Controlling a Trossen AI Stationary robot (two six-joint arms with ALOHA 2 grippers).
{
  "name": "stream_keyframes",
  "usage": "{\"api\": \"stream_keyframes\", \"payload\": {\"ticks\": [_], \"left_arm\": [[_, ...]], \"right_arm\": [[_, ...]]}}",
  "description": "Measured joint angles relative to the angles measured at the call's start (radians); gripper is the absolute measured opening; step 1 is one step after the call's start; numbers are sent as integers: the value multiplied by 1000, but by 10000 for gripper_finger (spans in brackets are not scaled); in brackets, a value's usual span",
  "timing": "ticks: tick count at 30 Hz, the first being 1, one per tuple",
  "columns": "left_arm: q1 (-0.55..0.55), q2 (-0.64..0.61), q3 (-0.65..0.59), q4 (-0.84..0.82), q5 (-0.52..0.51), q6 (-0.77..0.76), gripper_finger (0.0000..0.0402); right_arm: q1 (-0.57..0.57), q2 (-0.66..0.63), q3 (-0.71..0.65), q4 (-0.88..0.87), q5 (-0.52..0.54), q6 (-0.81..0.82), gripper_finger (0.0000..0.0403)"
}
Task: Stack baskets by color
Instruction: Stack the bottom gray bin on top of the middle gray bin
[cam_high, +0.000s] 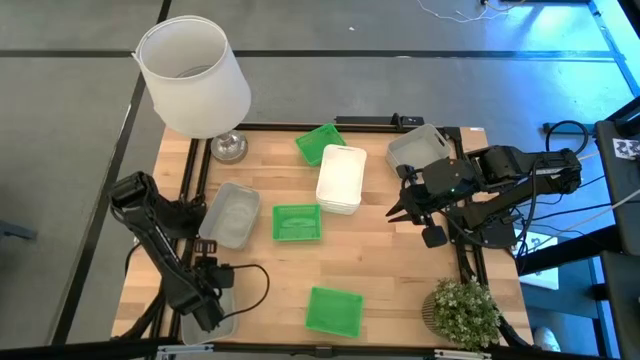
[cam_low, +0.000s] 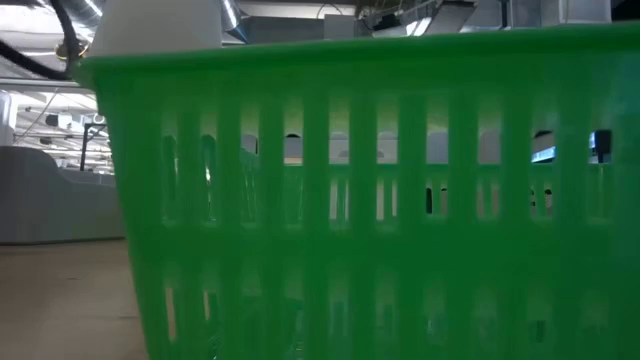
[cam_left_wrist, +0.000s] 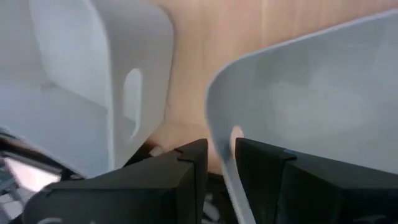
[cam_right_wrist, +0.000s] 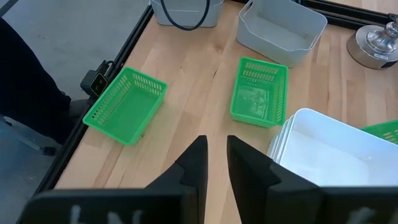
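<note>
The left gripper (cam_left_wrist: 217, 163), jaws part open around a grey basket's (cam_left_wrist: 311, 99) wall, lies at the tabletop's (cam_high: 390, 270) seven o'clock, nearest the next grey basket (cam_high: 229, 215); the right gripper's (cam_right_wrist: 213, 163) jaws stand slightly apart, empty.

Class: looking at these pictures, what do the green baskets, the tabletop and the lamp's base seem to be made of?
Green baskets: probably moulded plastic, glossy, with slotted walls. Tabletop: pale wood, apparently sealed, showing plank seams and grain. Lamp base: looks like polished metal, silvery with bright reflections, though plated plastic can't be excluded.
</note>
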Motion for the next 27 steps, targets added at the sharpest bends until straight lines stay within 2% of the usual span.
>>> {"api": "stream_keyframes", "payload": {"ticks": [11, 15, 18, 23, 27], "left_arm": [[0, -3, -79, 160, -5, -5, 74], [1, -3, -102, 170, -9, -1, 73], [6, -3, -110, 170, -12, -1, 60], [19, 0, -115, 169, -8, 22, 15], [32, 0, -114, 170, -8, 25, 10]], "right_arm": [[0, 0, 0, 0, 0, 0, 61], [0, 0, 0, 0, 1, 4, 61], [0, 0, 0, 0, 0, 4, 61], [0, 0, 0, 0, 1, 4, 61], [0, 0, 0, 0, 2, 5, 61]]}}
